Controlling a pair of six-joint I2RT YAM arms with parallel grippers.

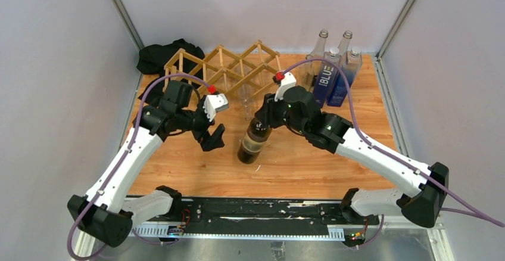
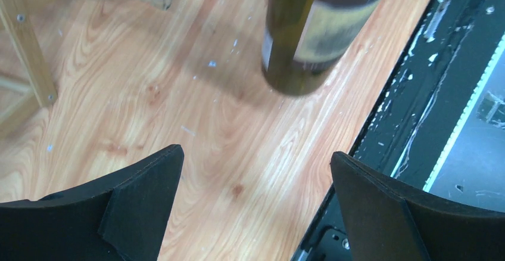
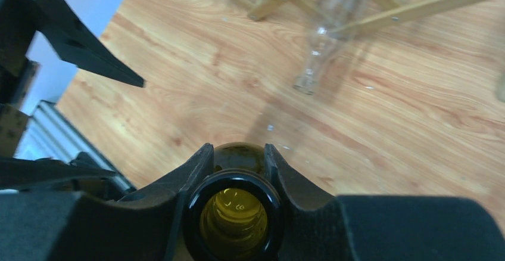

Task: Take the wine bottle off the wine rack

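The wine bottle (image 1: 252,143) is dark olive glass with a pale label, and is held over the wooden table in front of the wine rack (image 1: 223,67), clear of it. My right gripper (image 1: 264,120) is shut on the bottle's neck; in the right wrist view the open bottle mouth (image 3: 232,216) sits between my fingers (image 3: 184,180). My left gripper (image 1: 213,137) is open and empty, just left of the bottle. The left wrist view shows the bottle's base (image 2: 309,40) ahead of my spread fingers (image 2: 146,198).
A clear glass bottle (image 1: 248,103) lies by the rack's front; it also shows in the right wrist view (image 3: 318,52). Several clear and blue-labelled bottles (image 1: 333,70) stand at the back right. A black cloth (image 1: 167,55) lies back left. A black rail (image 1: 256,210) runs along the near edge.
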